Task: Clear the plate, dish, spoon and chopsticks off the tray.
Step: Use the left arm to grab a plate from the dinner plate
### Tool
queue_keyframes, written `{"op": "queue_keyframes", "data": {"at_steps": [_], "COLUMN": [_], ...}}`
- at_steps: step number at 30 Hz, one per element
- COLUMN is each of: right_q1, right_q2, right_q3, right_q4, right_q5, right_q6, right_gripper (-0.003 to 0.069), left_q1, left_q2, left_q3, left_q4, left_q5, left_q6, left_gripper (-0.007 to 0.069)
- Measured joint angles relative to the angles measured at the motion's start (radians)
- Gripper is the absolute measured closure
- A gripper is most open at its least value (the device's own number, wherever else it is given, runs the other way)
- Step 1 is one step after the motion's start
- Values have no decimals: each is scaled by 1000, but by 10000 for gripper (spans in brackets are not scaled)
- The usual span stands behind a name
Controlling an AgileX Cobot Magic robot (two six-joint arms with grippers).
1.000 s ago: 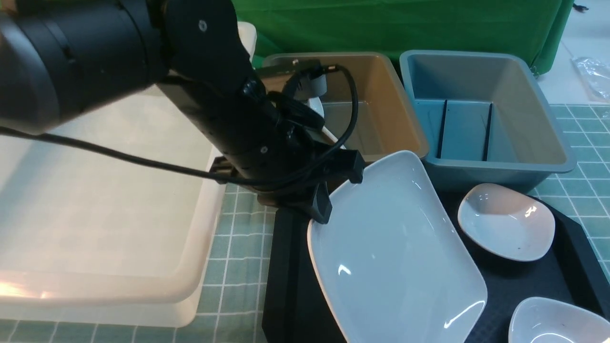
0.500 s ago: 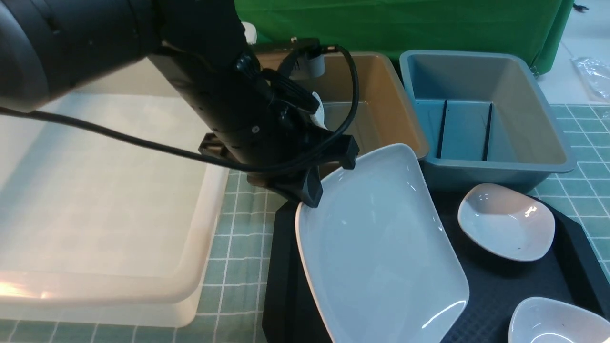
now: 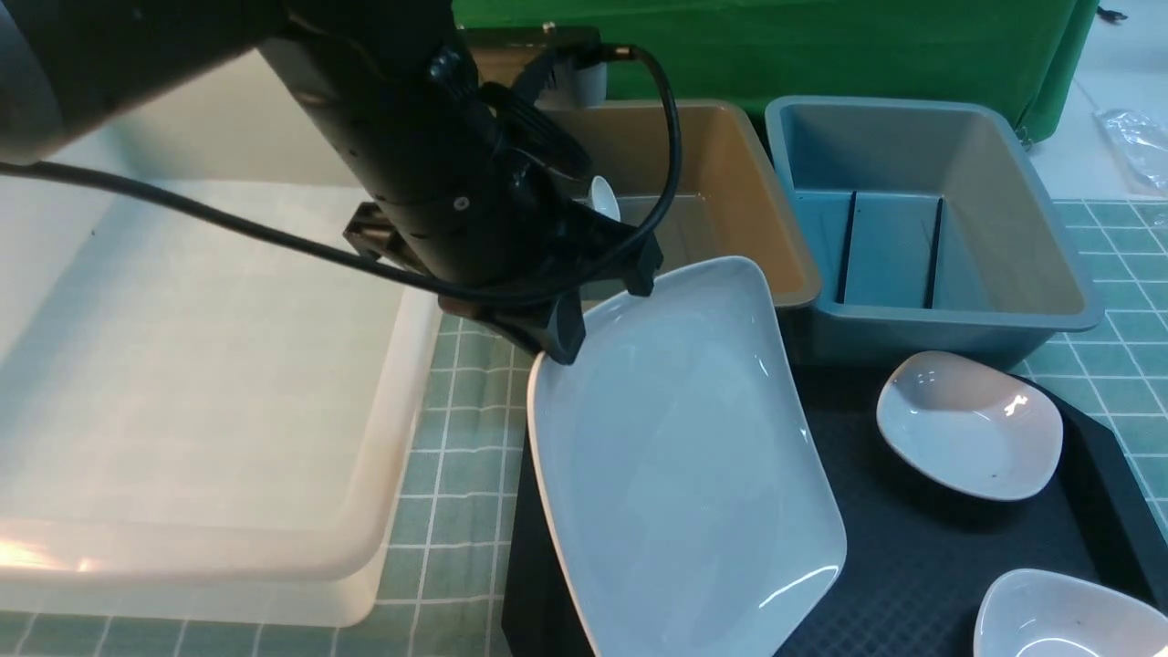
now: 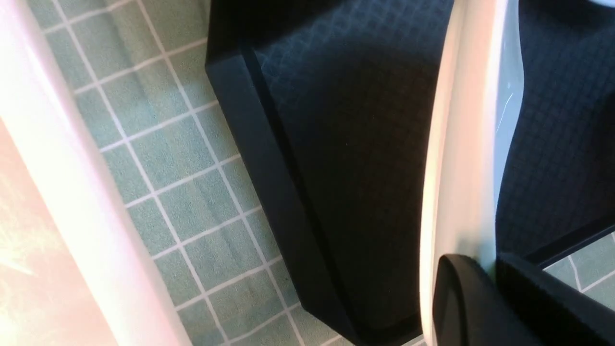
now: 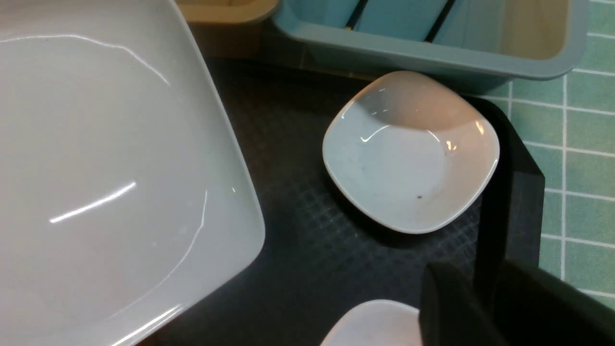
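At your left, the white bin (image 3: pixel 182 411) is sitting beside the left gripper (image 3: pixel 599 307), whose jaws are pinching the far-left rim of the plate (image 3: pixel 675 456) and holding it tilted above the left part of the tray (image 3: pixel 912 547). Behind it, the spoon (image 3: pixel 602 196) is lying in the brown bin (image 3: pixel 730 201), with the blue bin (image 3: pixel 1004 228) standing alongside. At the right, a small dish (image 3: pixel 969 424) and a second small dish (image 3: pixel 1068 620) are resting on the tray, and the right gripper (image 5: pixel 490 307) is hovering there, jaws slightly apart, gripping nothing.

The left arm (image 3: pixel 401 164) slants forward and down, the left gripper (image 3: pixel 566 342) clamped on the far-left rim of the plate (image 3: pixel 675 456), while the right gripper (image 5: pixel 485 293) hangs with jaws slightly apart.
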State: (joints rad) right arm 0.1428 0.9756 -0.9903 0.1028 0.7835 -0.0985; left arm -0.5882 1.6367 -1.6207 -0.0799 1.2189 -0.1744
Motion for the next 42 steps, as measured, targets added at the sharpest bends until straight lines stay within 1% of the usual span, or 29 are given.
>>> {"op": "queue_keyframes", "data": {"at_steps": [10,16,32,42], "right_q1": [0,0,0,0], "right_q2": [0,0,0,0], "right_q3": [0,0,0,0], "right_q4": [5,6,6,6], "right_q5": [0,0,-4,-15], "right_q6": [0,0,0,0], "right_gripper": [467,464,463,463], "left_q1": [0,0,0,0], "left_q2": [0,0,1,13], "left_q3": [-96,-102,-108,-109], "left_q4": [8,9,60,49], "left_q5": [19,20,20,20], "left_q6": [1,11,12,18], "left_gripper": [594,594,594,594]}}
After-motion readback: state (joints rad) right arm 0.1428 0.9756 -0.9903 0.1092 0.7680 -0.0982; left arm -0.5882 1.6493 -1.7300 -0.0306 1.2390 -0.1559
